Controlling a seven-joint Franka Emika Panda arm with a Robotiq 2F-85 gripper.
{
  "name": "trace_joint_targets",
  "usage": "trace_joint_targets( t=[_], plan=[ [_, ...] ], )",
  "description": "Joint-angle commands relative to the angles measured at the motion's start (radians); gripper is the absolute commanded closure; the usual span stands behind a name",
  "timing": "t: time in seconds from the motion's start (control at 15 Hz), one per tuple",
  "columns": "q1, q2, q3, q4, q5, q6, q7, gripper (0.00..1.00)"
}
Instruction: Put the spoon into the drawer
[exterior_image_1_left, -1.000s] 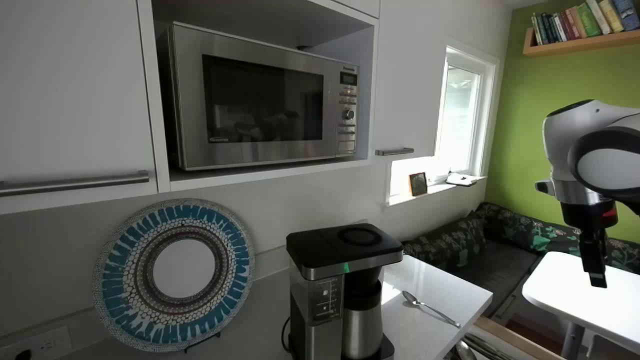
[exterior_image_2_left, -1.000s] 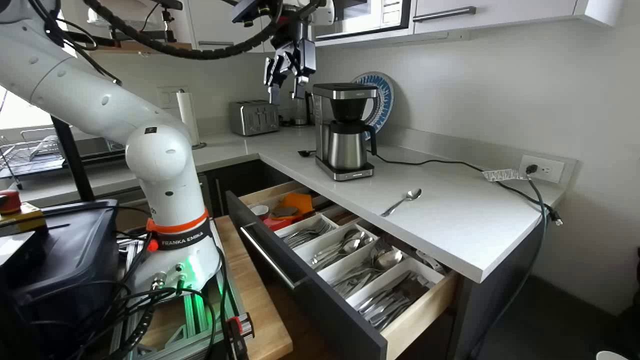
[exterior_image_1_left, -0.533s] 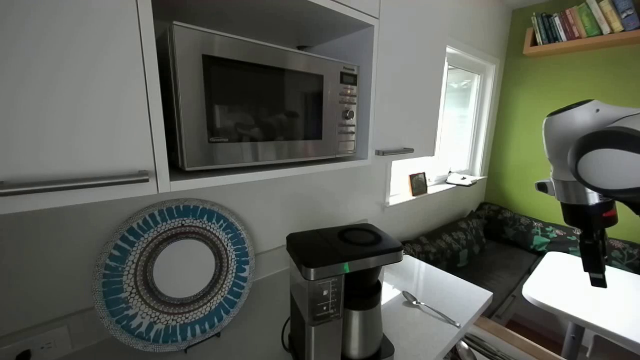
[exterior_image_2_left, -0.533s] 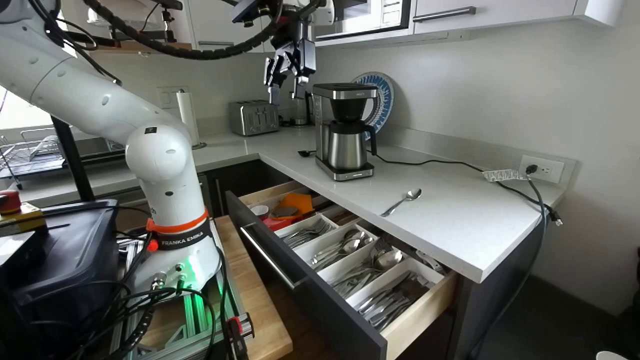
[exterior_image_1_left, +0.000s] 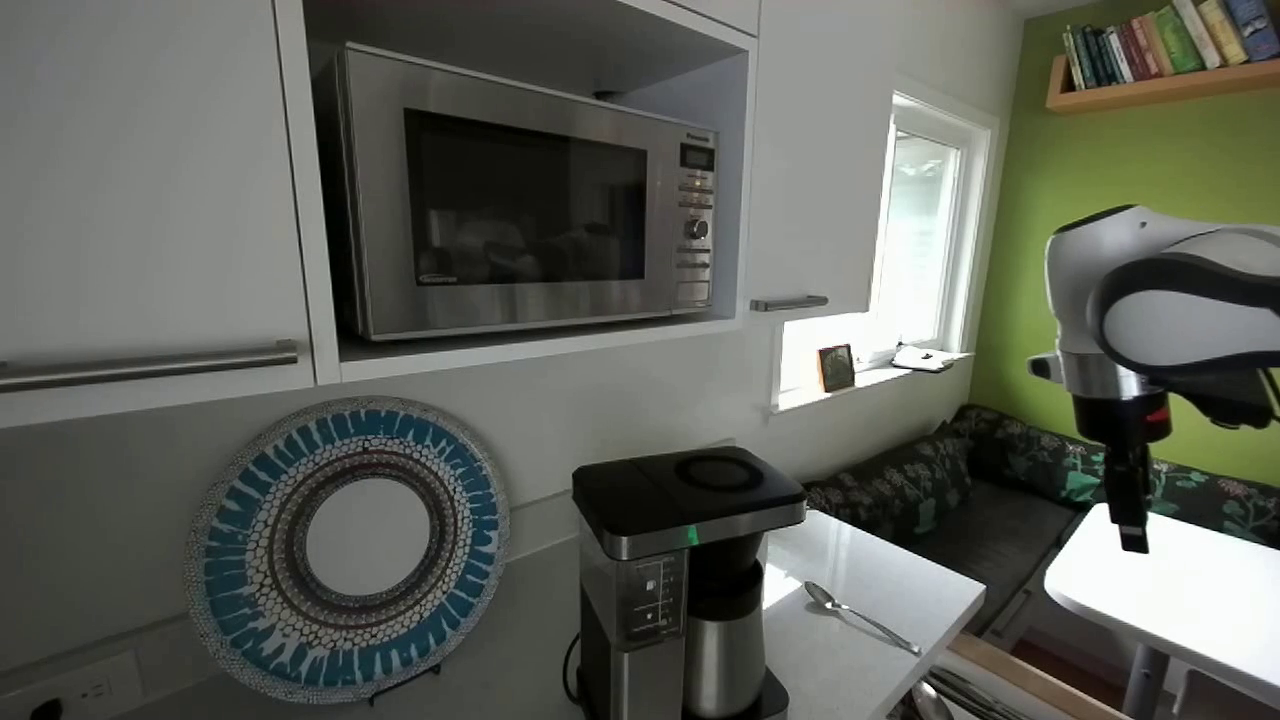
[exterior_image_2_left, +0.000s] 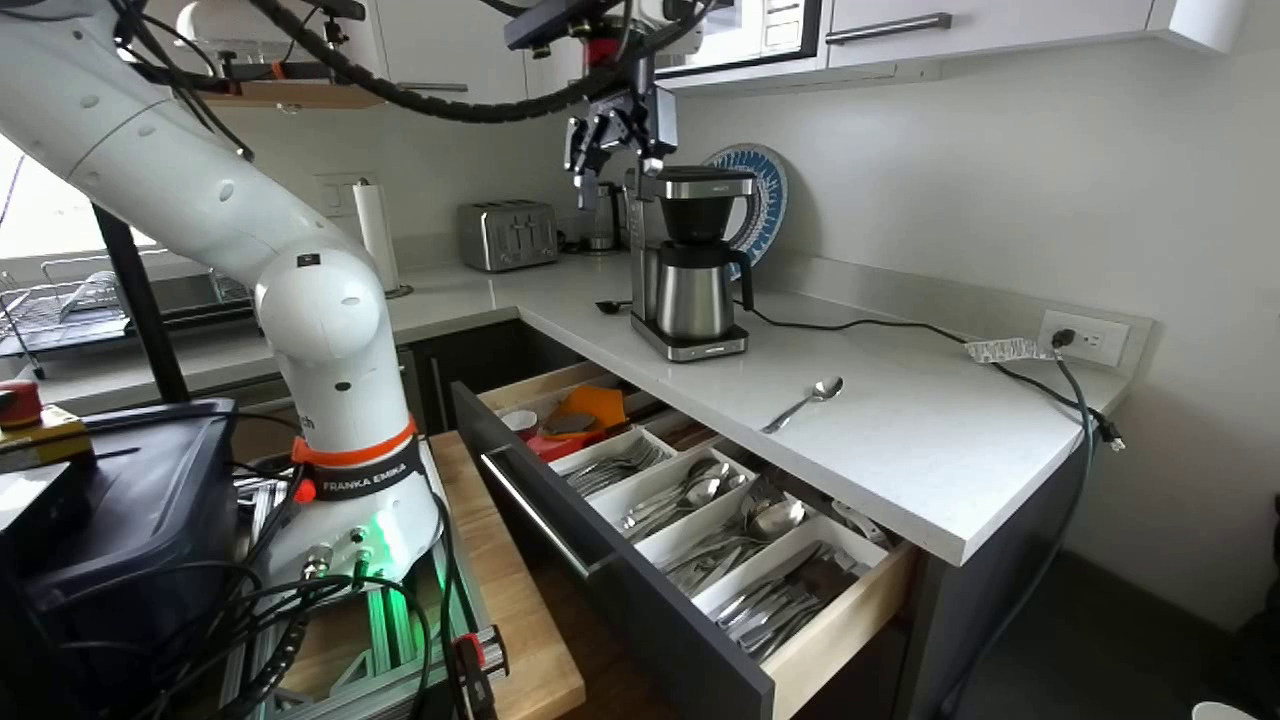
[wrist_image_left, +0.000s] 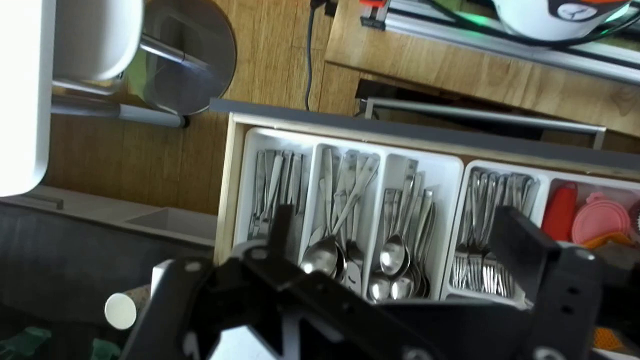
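Note:
A silver spoon lies on the white countertop; it shows in both exterior views (exterior_image_1_left: 822, 596) (exterior_image_2_left: 826, 389), with its handle toward the counter edge above the drawer. The drawer (exterior_image_2_left: 640, 610) is pulled open beneath that edge. Its white trays of cutlery also show in the wrist view, where the drawer front (wrist_image_left: 310, 119) crosses the middle. My gripper (exterior_image_2_left: 618, 178) is raised high above the drawer area, well apart from the spoon. In the wrist view my gripper (wrist_image_left: 394, 212) has its fingers wide apart with nothing between them. The spoon on the counter is hidden or out of the wrist view.
A coffee maker (exterior_image_2_left: 690, 290) stands on the counter beside the spoon, with a power cord (exterior_image_2_left: 880, 322) running to the outlet. A microwave (exterior_image_1_left: 530, 210) sits in the cabinet above. A white table (exterior_image_1_left: 1180, 590) stands beyond the counter end. A toaster (exterior_image_2_left: 508, 236) is farther back.
The arm and gripper have shifted, leftward in one exterior view and rightward in another, nearer the coffee maker in the picture. The spoon and drawer have not moved.

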Motion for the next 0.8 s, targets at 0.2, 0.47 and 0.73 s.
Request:
trace_joint_targets(
  t=[0.2,0.47,0.73],
  plan=[
    [0.028,0.297,-0.033,0.126,0.06,0.246,-0.039,0.0],
    [0.007,0.303,-0.004,0.11,0.056,0.24,-0.034,0.0],
    [0.005,0.284,-0.002,0.111,0.056,0.24,-0.034,0.0]
  ],
)
